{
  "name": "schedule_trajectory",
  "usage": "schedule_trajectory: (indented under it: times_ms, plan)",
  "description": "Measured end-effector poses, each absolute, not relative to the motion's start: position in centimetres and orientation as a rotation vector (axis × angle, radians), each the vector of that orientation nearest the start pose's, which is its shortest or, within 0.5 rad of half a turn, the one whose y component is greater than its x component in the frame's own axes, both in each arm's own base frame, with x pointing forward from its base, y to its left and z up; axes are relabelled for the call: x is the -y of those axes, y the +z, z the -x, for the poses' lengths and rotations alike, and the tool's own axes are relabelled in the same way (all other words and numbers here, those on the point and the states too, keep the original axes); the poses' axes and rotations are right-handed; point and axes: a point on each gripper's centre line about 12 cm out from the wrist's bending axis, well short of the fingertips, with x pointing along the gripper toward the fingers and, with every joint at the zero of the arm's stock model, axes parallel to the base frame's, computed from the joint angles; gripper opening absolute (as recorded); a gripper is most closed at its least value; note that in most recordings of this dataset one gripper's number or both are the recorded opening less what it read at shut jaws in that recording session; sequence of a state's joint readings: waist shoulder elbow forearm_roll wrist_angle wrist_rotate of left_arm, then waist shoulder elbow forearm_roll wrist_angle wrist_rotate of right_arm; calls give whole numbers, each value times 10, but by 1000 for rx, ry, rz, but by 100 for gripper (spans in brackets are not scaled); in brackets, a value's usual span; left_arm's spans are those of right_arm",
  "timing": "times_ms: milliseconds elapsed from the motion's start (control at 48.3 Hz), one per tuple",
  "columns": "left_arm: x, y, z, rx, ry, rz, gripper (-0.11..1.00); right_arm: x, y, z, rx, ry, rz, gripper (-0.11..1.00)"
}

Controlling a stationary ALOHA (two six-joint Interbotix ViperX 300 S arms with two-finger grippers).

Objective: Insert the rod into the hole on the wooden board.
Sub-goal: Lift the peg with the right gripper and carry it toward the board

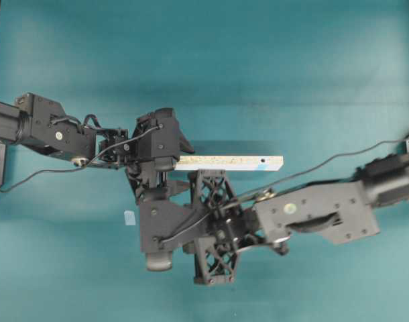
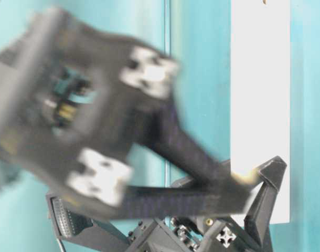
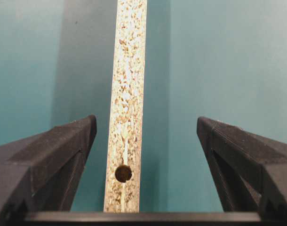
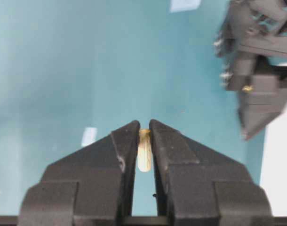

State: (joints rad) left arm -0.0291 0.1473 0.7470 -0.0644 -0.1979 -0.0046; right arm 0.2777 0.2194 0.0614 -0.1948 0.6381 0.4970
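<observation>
Right gripper [image 4: 142, 134]: clamped on the rod [image 4: 144, 157].
Left gripper [image 3: 146, 134]: jaws apart, straddling the wooden board [image 3: 129, 94].

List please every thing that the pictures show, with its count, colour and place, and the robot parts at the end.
wooden board: one, pale speckled, lying across the middle of the table, one end between the left gripper's open fingers.
hole: one visible from overhead, dark, near the board's blue-smudged end, empty.
second hole: one, dark, at the board's other end.
rod: one, cream, pinched in the right gripper.
tape squares: two, pale blue, flat on the table.
table: one, teal.
left gripper: one, black, open around the board.
right gripper: one, black, shut on the rod.
</observation>
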Motion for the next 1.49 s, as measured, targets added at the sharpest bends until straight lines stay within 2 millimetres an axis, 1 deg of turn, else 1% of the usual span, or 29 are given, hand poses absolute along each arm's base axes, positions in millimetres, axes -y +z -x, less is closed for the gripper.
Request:
schedule_trajectory:
  times_ms: [166,228,310,497,724,911,1076,1180,1242,1407,1490]
  plan:
    - [10,105,-381,-697,8,50,100,-115,242,-461,-773,42,-102,11]
    - [10,105,-381,-697,8,50,100,-113,247,-455,-724,63,-107,11]
    - [9,106,-382,-695,9,51,100,-110,248,-449,-682,79,-121,11]
    - [7,105,-381,-697,15,53,100,-89,247,-430,-593,92,-152,11]
    - [6,105,-382,-695,17,54,100,-70,249,-402,-427,133,-199,12]
    - [5,106,-382,-695,20,55,99,-48,246,-381,-312,136,-230,11]
    - [2,106,-382,-693,27,57,98,-42,241,-369,-260,147,-242,11]
    - [0,105,-382,-695,32,59,97,-38,238,-364,-246,143,-247,11]
    - [-2,105,-382,-695,35,59,95,-37,237,-362,-241,145,-248,11]
    - [-4,105,-382,-693,41,56,84,-37,234,-360,-240,146,-247,12]
    - [-4,106,-382,-691,40,54,83,-35,233,-359,-239,143,-249,11]
